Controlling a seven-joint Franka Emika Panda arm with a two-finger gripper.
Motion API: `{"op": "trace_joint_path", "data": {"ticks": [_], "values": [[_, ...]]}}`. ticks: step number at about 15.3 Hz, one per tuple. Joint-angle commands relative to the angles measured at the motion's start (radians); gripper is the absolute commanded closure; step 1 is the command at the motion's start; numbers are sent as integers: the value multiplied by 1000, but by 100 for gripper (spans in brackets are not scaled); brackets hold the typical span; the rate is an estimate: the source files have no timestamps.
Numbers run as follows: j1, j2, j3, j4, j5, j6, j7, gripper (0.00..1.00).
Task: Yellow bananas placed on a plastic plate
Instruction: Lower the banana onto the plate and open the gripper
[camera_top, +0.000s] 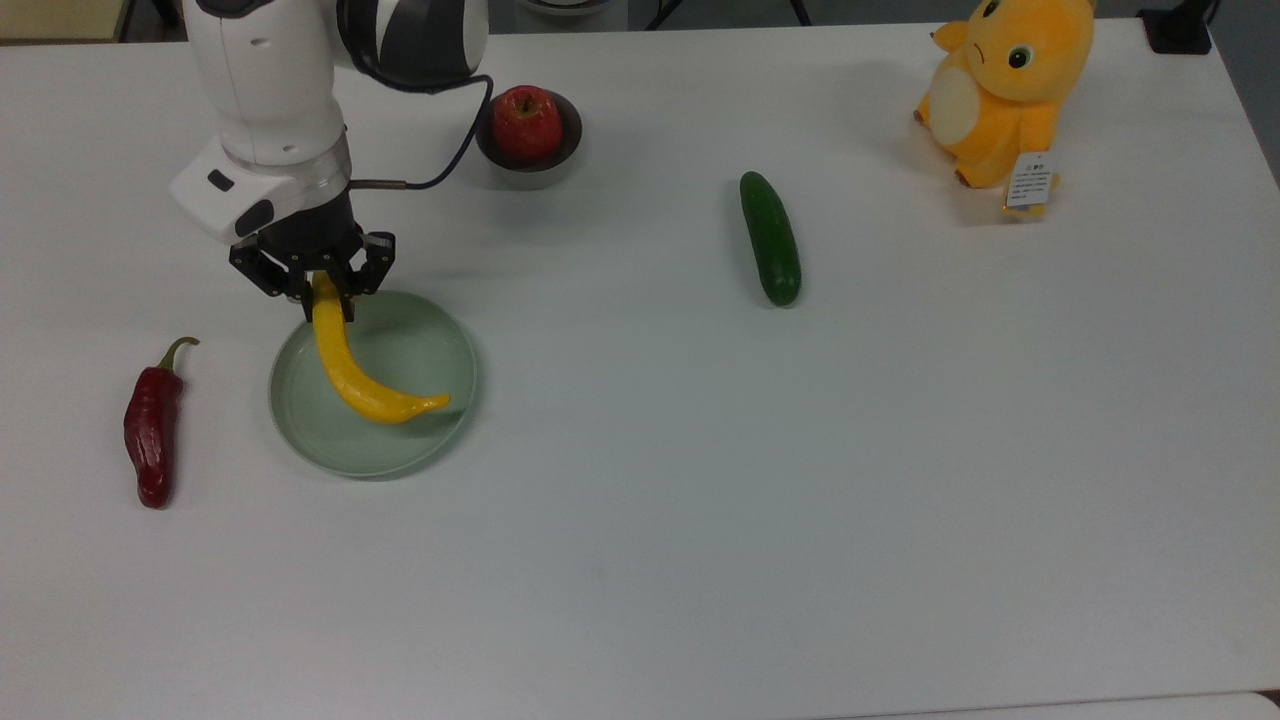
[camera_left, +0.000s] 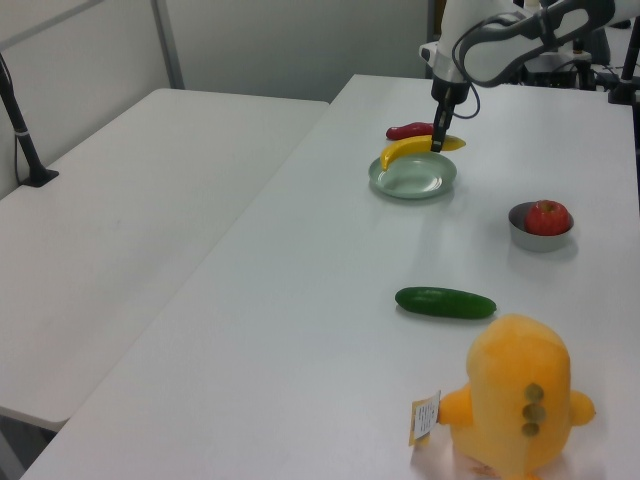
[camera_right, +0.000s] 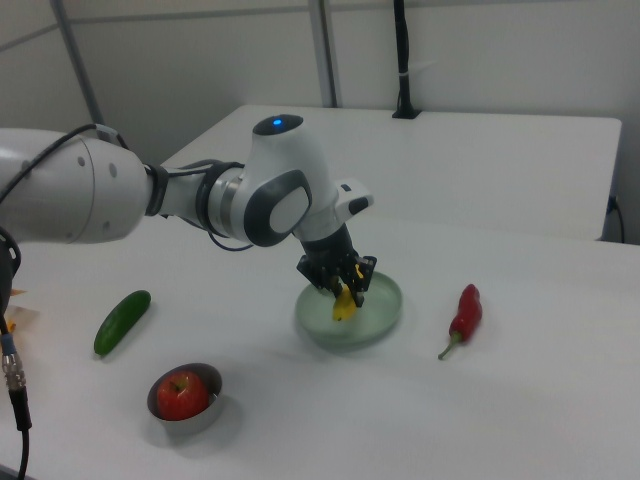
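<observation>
**Banana held over the plate, release pending**

Top view: gripper closed on the banana's upper end, its body across the plate; left view: banana at the plate's far rim; right view: banana low over the plate; lowering and letting go seemingly remain.

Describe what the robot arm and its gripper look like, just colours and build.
The arm has rounded glossy white shells with dark grey joint sections and a small blue light on top of one joint. A black cable loops beside the wrist. The gripper is black, with open linkage-style fingers under a white wrist block.
</observation>
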Motion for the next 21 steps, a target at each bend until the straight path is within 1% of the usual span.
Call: {"op": "trace_joint_path", "data": {"ticks": [1,3,4,5,6,8,9,10,11,12,14,16,18,21], "values": [[12,0,-23,-50,16,108,4,93],[10,8,-23,-57,16,142,7,89],[10,10,-23,-57,16,140,9,82],[10,10,-23,-57,17,140,9,69],[9,10,-23,-57,17,137,10,50],[1,7,-24,-55,25,134,12,24],[-1,7,-24,-55,29,134,12,19],[-1,4,-24,-55,29,133,12,14],[-1,4,-24,-55,29,131,13,12],[-1,1,-24,-55,29,129,13,7],[-1,-19,-24,-54,29,128,62,0],[10,-47,-24,-48,29,110,152,0],[15,-96,-24,-32,29,23,228,0],[47,-169,-26,12,26,-200,285,0]]}}
